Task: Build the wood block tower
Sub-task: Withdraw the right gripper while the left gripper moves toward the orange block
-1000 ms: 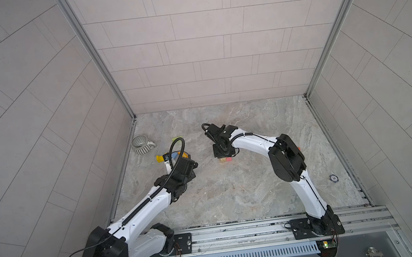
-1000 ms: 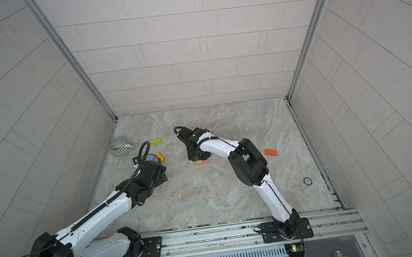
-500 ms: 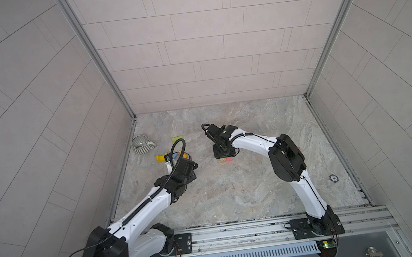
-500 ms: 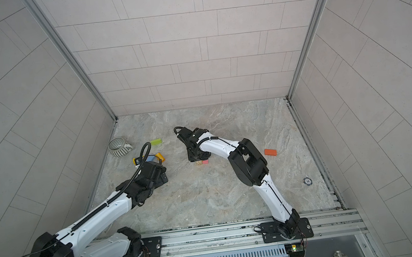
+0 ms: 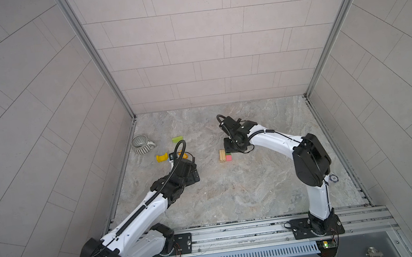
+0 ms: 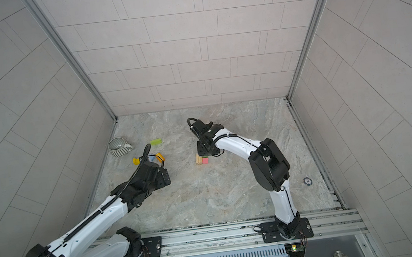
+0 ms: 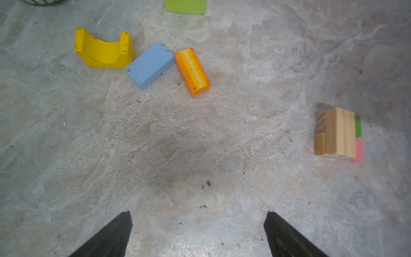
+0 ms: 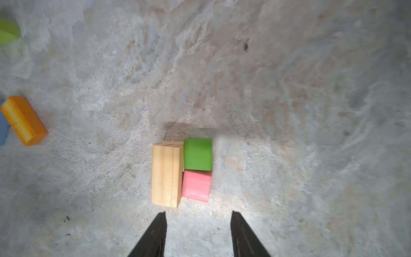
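The wood block tower is a low cluster on the floor: a long tan block (image 8: 165, 175) lying beside a green cube (image 8: 198, 153) and a pink cube (image 8: 196, 185). My right gripper (image 8: 198, 213) hovers just short of the pink cube, open, with nothing between its fingers. In both top views it covers the green cube; the tan block (image 5: 222, 155) and pink cube (image 5: 228, 158) show. My left gripper (image 7: 199, 213) is wide open and empty over bare floor. Ahead of it lie a yellow arch (image 7: 103, 52), a blue block (image 7: 150, 64), an orange block (image 7: 192, 72) and a green block (image 7: 185, 6).
A grey ribbed mug (image 5: 142, 144) stands by the left wall behind the loose blocks. A small round token (image 5: 333, 178) lies near the right wall. Tiled walls close three sides, and a metal rail (image 5: 238, 232) carrying both arm bases runs along the front.
The right gripper's jaws stand wider apart than a second ago. The right arm has moved to the right; the left arm stays about where it was.
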### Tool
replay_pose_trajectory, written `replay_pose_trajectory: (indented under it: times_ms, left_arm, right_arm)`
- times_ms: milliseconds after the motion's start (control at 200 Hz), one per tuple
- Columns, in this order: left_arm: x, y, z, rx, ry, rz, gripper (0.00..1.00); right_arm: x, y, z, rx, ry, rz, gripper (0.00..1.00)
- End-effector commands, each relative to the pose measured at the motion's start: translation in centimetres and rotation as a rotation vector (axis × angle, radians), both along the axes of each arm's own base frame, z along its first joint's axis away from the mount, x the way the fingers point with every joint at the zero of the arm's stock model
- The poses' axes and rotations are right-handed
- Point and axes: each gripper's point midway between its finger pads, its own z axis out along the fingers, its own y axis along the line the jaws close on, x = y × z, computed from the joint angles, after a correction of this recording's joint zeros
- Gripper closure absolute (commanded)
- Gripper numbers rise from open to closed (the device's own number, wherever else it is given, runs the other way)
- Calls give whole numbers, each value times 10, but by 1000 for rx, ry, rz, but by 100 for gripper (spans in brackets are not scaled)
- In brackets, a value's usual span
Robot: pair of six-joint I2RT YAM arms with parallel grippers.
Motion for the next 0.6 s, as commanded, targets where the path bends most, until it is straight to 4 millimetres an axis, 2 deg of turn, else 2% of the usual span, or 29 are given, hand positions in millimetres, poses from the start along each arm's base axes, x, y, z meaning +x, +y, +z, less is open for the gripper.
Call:
replay_pose_trajectory:
  times_ms: [0, 215, 405, 520, 595]
  left_arm:
    - [-6, -13, 2, -11, 7, -70, 0]
    - [-2, -32, 11, 25, 17, -115, 0]
    - [6, -54, 19, 59, 13, -149, 0]
    - [13, -63, 21, 65, 13, -148, 0]
    - [19, -65, 24, 81, 9, -133, 0]
  right_arm:
    - [-1, -25, 13, 40, -36, -51, 55]
    - [-21, -108, 9, 104, -47, -196, 58]
    - [-43, -183, -10, 180, -41, -380, 57]
    - [-54, -214, -23, 216, -42, -469, 58]
    - [-57, -225, -28, 244, -40, -498, 58]
